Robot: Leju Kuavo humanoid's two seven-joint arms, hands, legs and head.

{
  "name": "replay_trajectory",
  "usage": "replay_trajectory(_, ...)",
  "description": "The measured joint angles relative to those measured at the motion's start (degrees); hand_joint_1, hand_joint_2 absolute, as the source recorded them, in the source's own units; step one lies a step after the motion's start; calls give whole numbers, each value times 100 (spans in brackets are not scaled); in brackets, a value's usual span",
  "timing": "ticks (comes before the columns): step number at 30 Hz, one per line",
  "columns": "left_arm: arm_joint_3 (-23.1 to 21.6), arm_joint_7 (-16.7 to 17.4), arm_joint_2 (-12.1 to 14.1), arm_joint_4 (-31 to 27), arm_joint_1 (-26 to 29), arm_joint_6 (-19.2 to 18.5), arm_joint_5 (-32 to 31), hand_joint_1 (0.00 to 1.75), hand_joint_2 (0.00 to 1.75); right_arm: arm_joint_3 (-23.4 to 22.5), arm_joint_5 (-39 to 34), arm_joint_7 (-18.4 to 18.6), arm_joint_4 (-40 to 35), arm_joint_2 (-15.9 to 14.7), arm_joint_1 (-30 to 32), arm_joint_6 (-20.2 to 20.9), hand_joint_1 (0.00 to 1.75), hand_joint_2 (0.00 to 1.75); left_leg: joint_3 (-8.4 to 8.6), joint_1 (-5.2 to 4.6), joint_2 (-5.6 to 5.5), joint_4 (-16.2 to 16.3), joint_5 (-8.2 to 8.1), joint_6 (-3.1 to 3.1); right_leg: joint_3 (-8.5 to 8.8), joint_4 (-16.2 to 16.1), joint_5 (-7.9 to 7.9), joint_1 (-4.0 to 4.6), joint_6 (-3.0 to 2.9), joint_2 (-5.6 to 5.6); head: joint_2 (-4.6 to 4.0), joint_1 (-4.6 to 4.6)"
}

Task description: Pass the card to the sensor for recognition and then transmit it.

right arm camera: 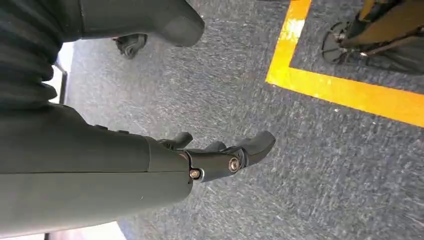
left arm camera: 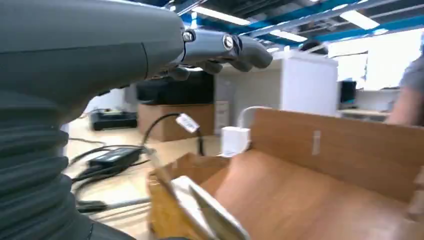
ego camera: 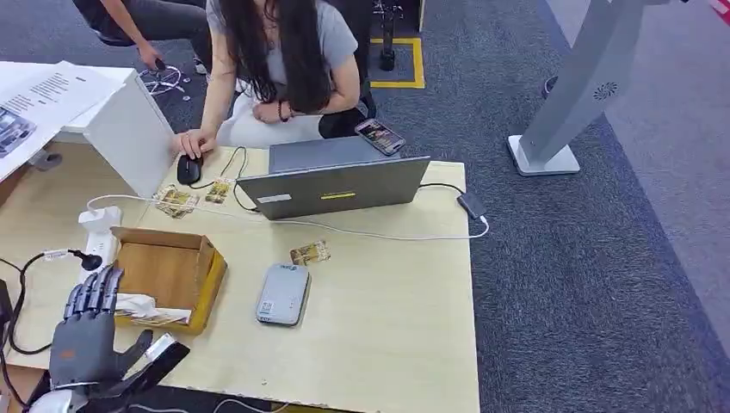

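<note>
Left hand (ego camera: 86,335) at lower left of frame, fingers spread, holding nothing, beside cardboard box (ego camera: 172,275) containing cards (ego camera: 151,308), grey sensor (ego camera: 282,294) mid-desk (ego camera: 387,327), right hand (right arm camera: 220,155) loosely parted above carpet.

Cardboard box (ego camera: 172,274) sits lower left on the table (ego camera: 387,327); sensor (ego camera: 282,294) right of it; laptop (ego camera: 331,182) above, mid-frame.
</note>
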Motion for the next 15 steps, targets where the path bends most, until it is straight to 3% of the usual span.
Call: replay_trajectory(15,-459,83,273,168,-160,48,83,0,175,129,13,-31,4,-24,6,13,0,175,-7,-1,-1,0,-2,2,-2,-3,-2,-1,2,-1,0,-2)
